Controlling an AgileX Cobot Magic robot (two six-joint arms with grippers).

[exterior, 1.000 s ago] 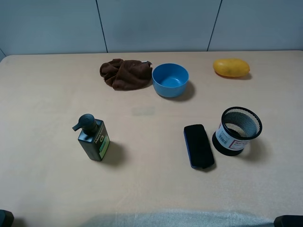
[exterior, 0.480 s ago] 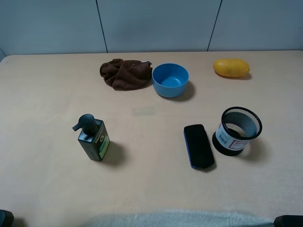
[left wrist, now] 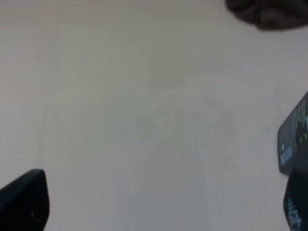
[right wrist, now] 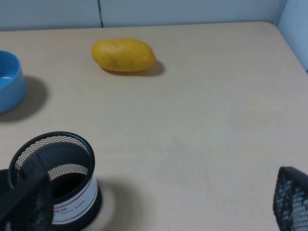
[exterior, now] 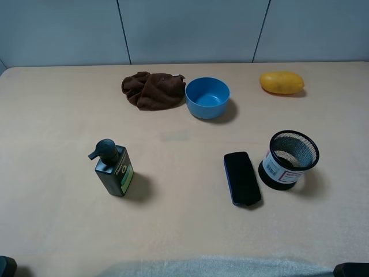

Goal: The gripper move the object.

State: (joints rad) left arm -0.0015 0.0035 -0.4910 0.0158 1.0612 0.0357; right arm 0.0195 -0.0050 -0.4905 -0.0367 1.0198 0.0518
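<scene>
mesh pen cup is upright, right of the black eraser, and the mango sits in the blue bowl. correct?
Not quite. The mango is not in the blue bowl; it lies on the table, apart, to the bowl's right, as the exterior high view shows. The mesh pen cup is upright, right of the black eraser.

No wording is showing clearly enough to read. The mesh pen cup [exterior: 287, 160] is wearing a white label with a barcode and red print, and the dark green pump bottle [exterior: 114, 171] is carrying a green label, but the lettering on both is too small to make out.
</scene>
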